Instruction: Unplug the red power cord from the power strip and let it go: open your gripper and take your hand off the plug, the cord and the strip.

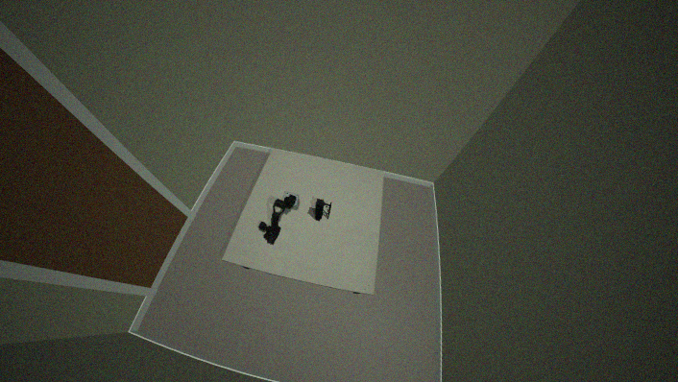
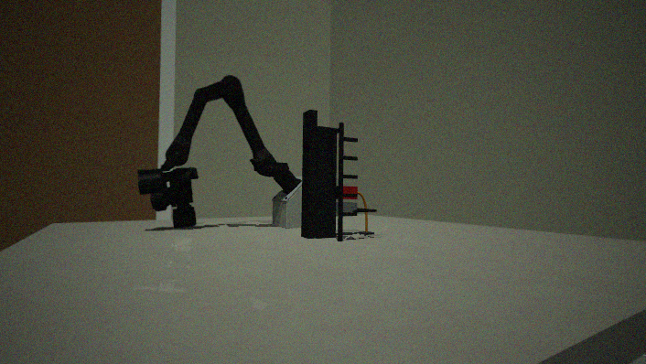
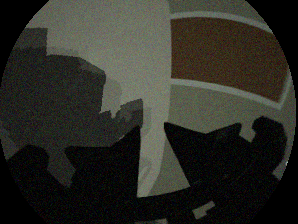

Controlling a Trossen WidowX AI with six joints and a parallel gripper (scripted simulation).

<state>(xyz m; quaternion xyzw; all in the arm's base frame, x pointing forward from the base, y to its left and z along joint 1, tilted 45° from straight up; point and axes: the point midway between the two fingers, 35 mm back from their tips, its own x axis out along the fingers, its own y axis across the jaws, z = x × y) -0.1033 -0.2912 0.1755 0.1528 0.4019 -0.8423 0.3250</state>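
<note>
Arm black. End effector black. Arm base light grey. Power strip black, upright slab with black prongs along side. Plug red. Cord orange-yellow. Grey block under plug. Table plain off-white. Walls dull grey-green; one panel brown-orange, pale grey trim strip beside it. Floor grey, white edge line.
</note>
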